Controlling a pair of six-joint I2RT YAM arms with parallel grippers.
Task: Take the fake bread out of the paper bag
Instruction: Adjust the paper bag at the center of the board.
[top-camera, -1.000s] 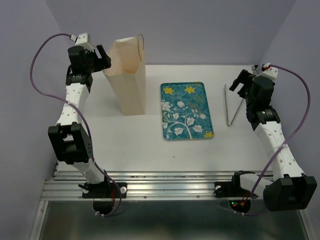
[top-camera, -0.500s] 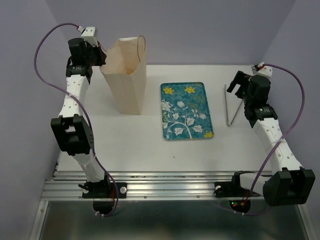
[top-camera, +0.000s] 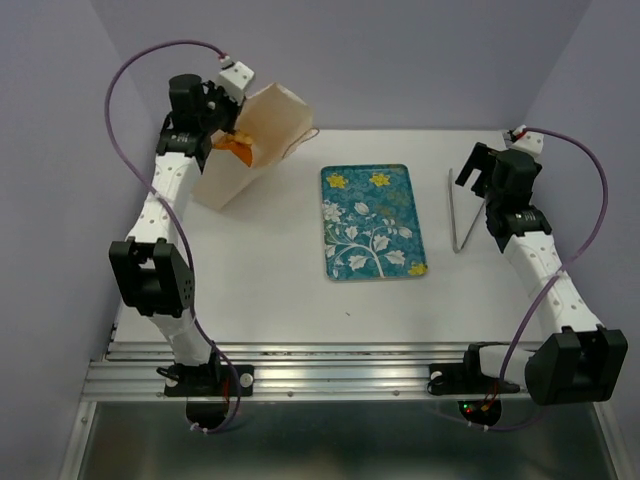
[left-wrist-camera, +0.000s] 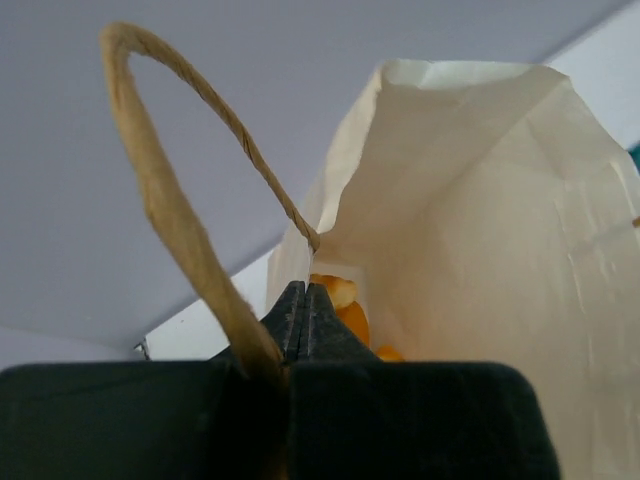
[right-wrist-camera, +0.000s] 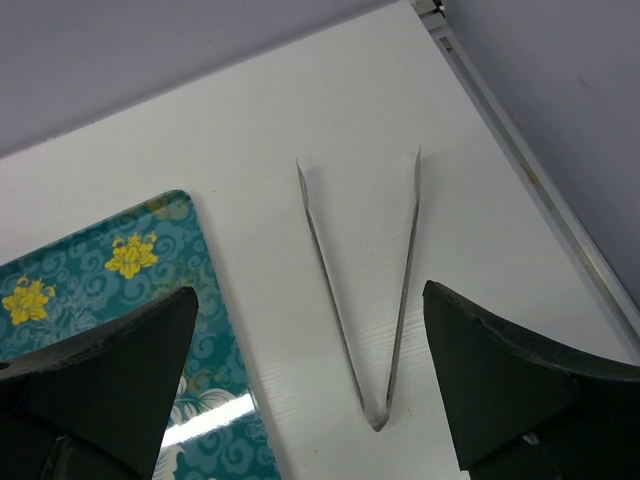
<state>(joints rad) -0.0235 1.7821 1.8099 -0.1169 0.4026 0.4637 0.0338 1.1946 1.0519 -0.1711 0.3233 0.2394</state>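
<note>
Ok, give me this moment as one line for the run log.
left gripper: shut on paper bag rim | bag: tilted, fake bread inside | right gripper: open above tongs | tray: no bread

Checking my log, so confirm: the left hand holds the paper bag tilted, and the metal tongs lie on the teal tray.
Wrong on one point: the metal tongs lie on the white table beside the teal tray, as the right wrist view shows. The left hand does hold the paper bag tilted.

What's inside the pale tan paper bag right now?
Only glossy orange bread pieces show deep inside the pale tan paper bag; how many is hidden by its walls.
</note>
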